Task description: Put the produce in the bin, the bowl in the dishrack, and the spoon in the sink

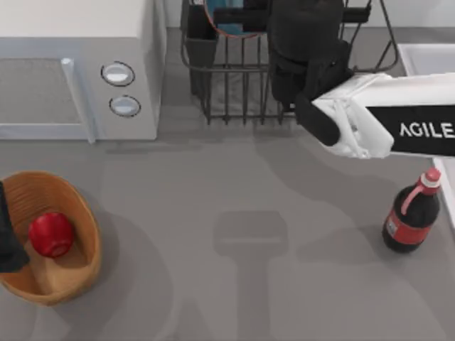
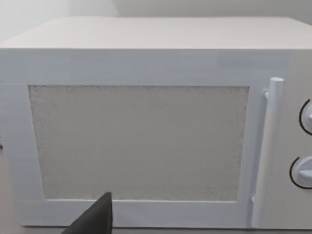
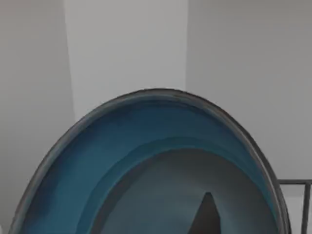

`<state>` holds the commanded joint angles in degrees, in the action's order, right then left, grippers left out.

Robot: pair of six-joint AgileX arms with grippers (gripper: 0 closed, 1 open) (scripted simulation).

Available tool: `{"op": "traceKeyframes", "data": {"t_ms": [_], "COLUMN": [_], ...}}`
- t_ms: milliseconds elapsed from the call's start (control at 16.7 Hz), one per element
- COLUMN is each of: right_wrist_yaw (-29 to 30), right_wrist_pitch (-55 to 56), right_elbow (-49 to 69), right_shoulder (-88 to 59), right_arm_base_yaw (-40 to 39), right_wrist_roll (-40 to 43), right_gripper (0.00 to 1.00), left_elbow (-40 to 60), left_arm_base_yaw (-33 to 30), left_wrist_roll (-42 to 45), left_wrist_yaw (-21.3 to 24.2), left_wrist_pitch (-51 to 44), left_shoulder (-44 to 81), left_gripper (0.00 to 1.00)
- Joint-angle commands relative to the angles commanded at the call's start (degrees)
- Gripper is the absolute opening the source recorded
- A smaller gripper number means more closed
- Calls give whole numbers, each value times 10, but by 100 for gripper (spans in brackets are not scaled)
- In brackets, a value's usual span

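The teal-blue bowl [image 1: 234,25] with its reddish-brown rim hangs over the back of the black wire dishrack [image 1: 234,85]. My right gripper [image 1: 261,18] reaches in from the right and is shut on it. In the right wrist view the bowl's inside [image 3: 146,146] looms close, with one dark fingertip [image 3: 207,217] inside the rim. The red produce [image 1: 50,234] lies in the woven bin [image 1: 82,213] at the front left. My left gripper [image 1: 7,241] sits at the table's left edge beside the bin. The sink [image 1: 426,57] shows as a white rim at the far right. The spoon is hidden.
A white microwave [image 1: 78,71] with two round knobs fills the back left, and the left wrist view faces its door [image 2: 141,141]. A dark bottle with a red cap [image 1: 411,213] stands at the right, below my right arm.
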<state>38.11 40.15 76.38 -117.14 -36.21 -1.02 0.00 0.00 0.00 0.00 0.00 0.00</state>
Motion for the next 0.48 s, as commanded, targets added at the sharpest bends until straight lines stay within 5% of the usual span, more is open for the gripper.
{"op": "traceKeyframes", "data": {"t_ms": [240,480], "right_wrist_yaw": [0,0], "right_wrist_pitch": [0,0], "right_elbow": [0,0], "right_shoulder": [0,0], "right_arm_base_yaw": [0,0], "right_wrist_roll": [0,0], "right_gripper": [98,100], "left_elbow": [0,0], "left_arm_base_yaw": [0,0], "left_wrist_roll": [0,0], "left_wrist_yaw": [0,0], "left_wrist_pitch": [0,0], "left_shoulder": [0,0], "left_gripper": [100,100]}}
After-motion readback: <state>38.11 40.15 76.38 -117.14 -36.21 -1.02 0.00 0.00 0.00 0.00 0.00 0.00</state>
